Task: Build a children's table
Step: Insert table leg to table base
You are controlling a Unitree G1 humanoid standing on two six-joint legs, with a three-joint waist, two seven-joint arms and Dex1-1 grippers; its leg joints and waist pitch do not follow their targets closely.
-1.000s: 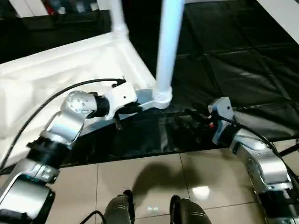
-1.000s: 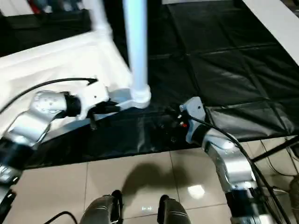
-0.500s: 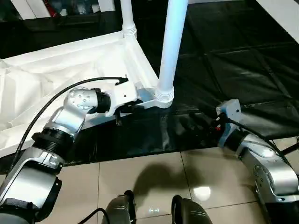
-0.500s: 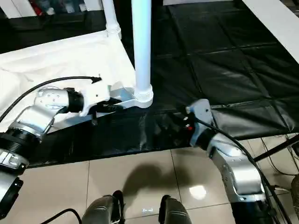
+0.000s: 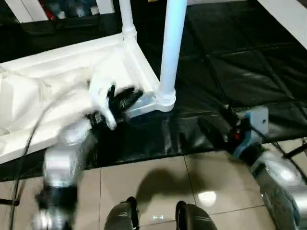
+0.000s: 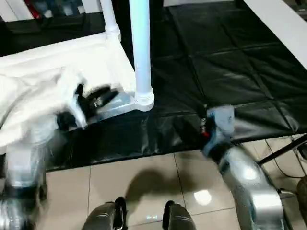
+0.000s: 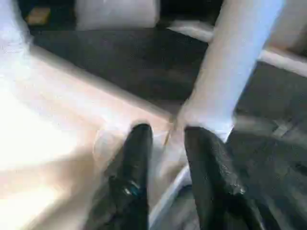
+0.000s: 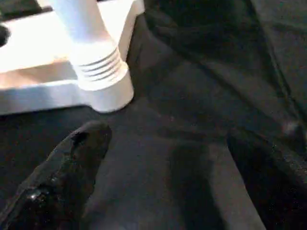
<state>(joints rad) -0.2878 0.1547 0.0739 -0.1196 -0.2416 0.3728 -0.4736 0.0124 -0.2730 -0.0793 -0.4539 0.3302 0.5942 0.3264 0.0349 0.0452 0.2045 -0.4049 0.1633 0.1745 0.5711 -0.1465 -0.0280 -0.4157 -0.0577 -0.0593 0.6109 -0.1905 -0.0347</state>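
While upturned on the black-covered bench (image 5: 230,72), small white plastic children's table (image 5: 57,81) — near tapered leg (image 5: 170,48) upright in its corner socket. Left hand (image 5: 122,100) now off that corner, narrowly parted, empty — right hand (image 5: 218,127) wide, empty, slightly higher than before. Leg apparently seated.
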